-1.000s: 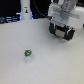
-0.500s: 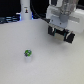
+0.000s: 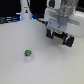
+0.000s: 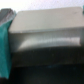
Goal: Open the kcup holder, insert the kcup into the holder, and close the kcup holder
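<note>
The gripper [image 3: 60,37] hung low against the kcup holder [image 3: 61,22], its dark fingers [image 3: 49,34] set apart (whether they gripped anything could not be told). The wrist view showed a blurred grey front [image 4: 45,40]. Well away from the fingers, the kcup [image 3: 28,53] stood upright on the white table [image 3: 15,42].

Setting reads as a robotics lab bench; plain white tabletop [image 3: 20,67] fills the exterior view, bare except for test items; a white robot arm [image 3: 62,15] works over it; dark cables [image 3: 34,17] trail along the far edge; a white post [image 3: 25,10] stands against a dim, cluttered background.
</note>
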